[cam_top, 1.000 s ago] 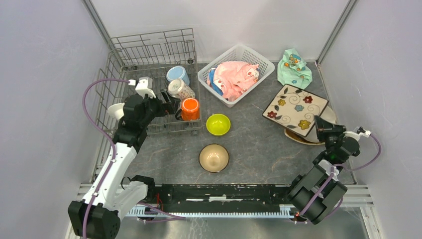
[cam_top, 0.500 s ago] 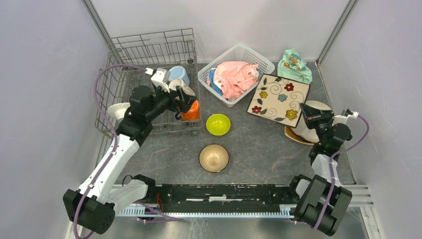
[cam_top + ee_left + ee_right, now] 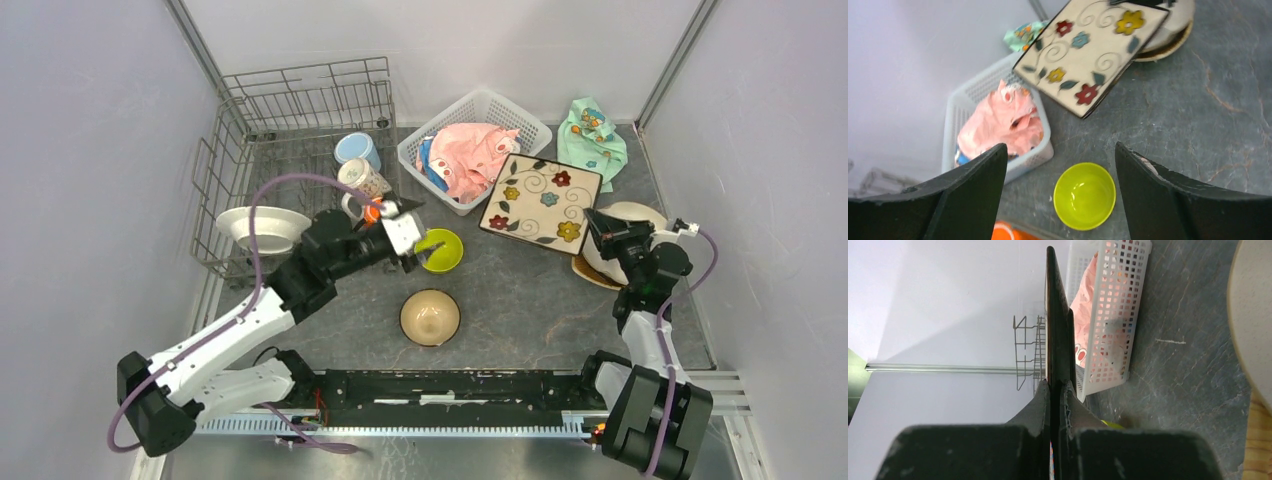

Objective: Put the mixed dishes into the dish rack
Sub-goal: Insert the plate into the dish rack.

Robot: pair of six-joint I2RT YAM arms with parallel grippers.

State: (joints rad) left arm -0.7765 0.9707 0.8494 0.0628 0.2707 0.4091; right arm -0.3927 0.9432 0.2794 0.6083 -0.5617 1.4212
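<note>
Presently dish rack (image 3: 300, 100) holds light-blue mug (image 3: 356, 148), patterned mug (image 3: 362, 180), white plate (image 3: 262, 227); white basket (image 3: 530, 125) holds pink cloth (image 3: 470, 155). Left claw (image 3: 1058, 150) wide; right claw (image 3: 1055, 382) clamps square plate (image 3: 540, 198).

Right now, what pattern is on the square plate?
The square plate shows coloured flowers and swirls on cream; clearest in left wrist view.

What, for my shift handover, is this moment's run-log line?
left gripper: open over lime-green round bowl | right gripper: shut on cream square floral plate, tilted
</note>
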